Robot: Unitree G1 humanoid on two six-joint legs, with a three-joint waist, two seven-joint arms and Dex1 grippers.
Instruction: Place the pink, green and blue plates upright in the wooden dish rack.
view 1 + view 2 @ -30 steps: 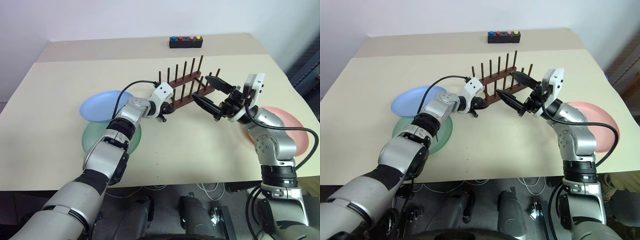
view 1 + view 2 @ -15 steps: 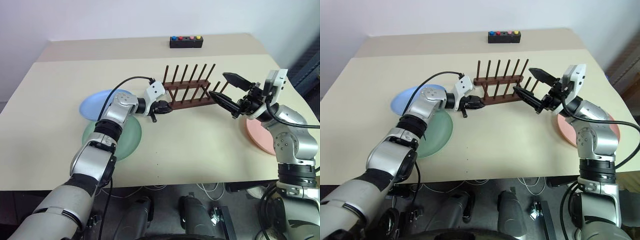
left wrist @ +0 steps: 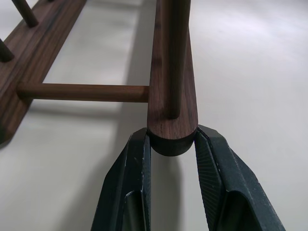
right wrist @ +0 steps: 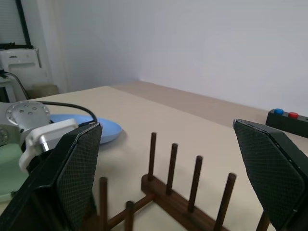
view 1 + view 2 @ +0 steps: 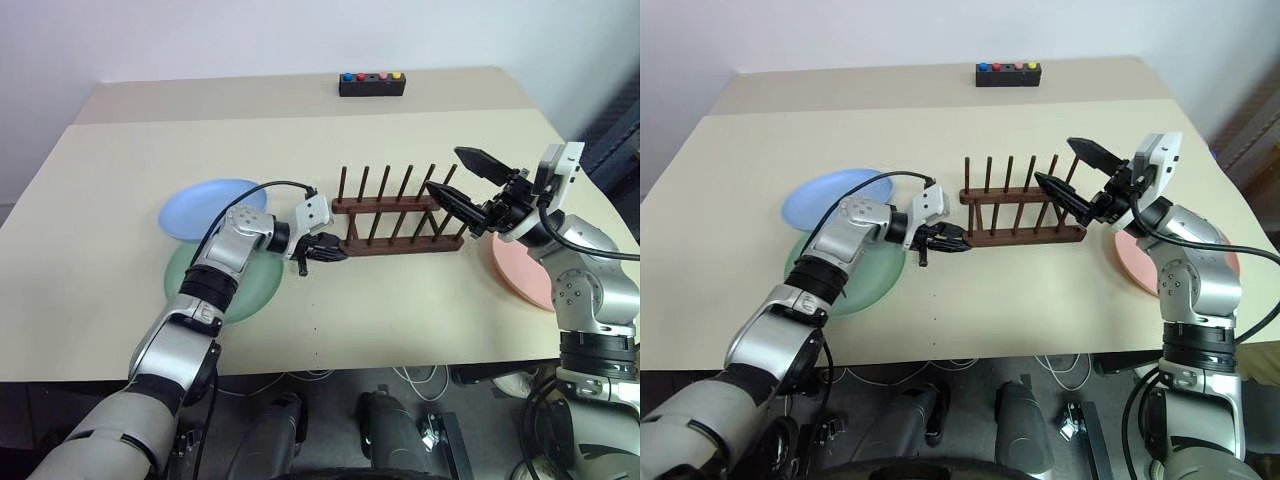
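The left hand (image 3: 172, 144) is clamped on the end of the wooden dish rack (image 5: 395, 215), positioning it; the right hand (image 5: 462, 180) is wide apart above the rack's other end. Next move probably calls for releasing the rack and fetching a plate.

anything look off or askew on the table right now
Nothing spilled or damaged. The wooden dish rack stands level on the table with no plates in it, its end clamped by the left gripper. The green plate slightly overlaps the blue plate; the pink plate lies flat near the table's right edge.
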